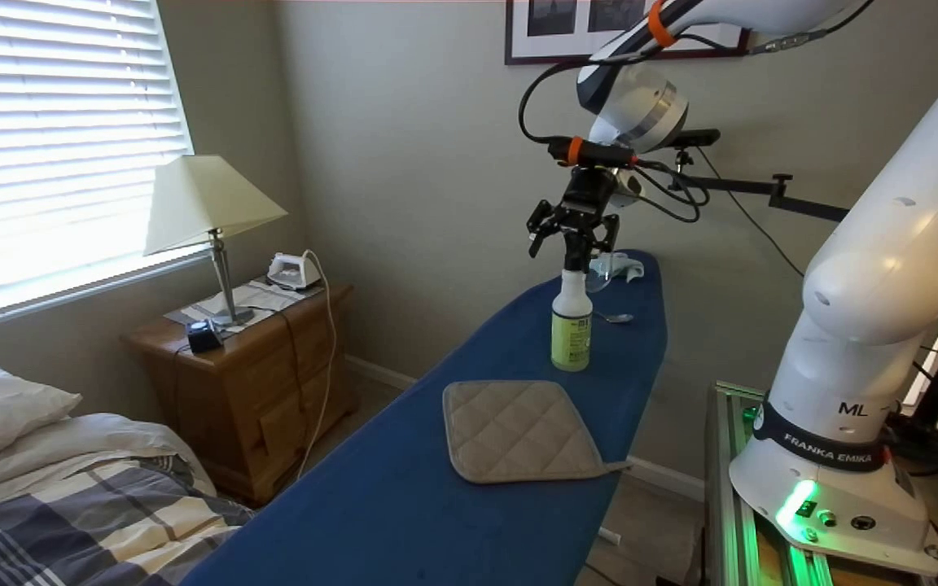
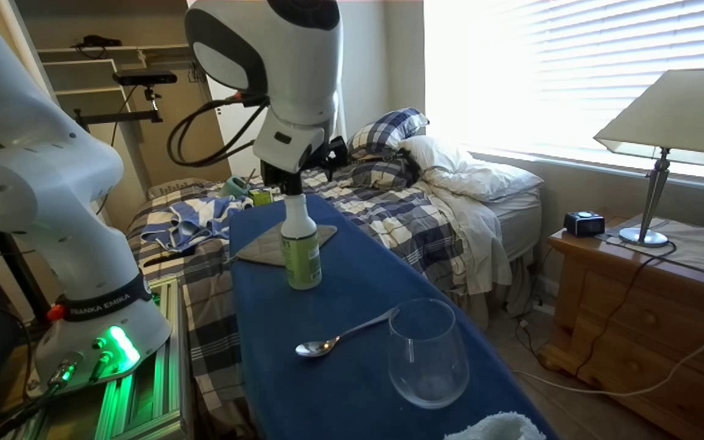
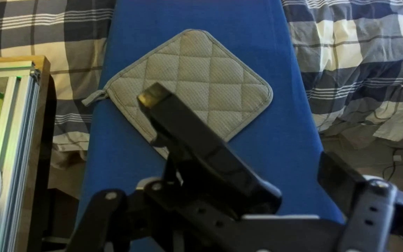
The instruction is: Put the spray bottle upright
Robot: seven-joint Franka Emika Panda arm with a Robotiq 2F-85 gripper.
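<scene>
The spray bottle [image 1: 572, 325] stands upright on the blue ironing board; it also shows in an exterior view [image 2: 302, 256]. It has a pale green body, a white neck and a black spray head. In the wrist view the spray head [image 3: 208, 150] slants across the picture, its nozzle at the upper left, hiding part of the left finger. My gripper [image 1: 572, 234] is above the bottle with its fingers spread on either side of the spray head. The right finger [image 3: 341, 185] stands clearly apart from it. The bottle's body is hidden in the wrist view.
A tan quilted pad [image 3: 194, 80] lies on the ironing board [image 1: 371, 488] near the bottle. A spoon [image 2: 318, 348], a clear glass [image 2: 428, 354] and a white cloth [image 2: 498, 428] are on the bottle's other side. A bed and a nightstand [image 1: 273, 399] stand beside the board.
</scene>
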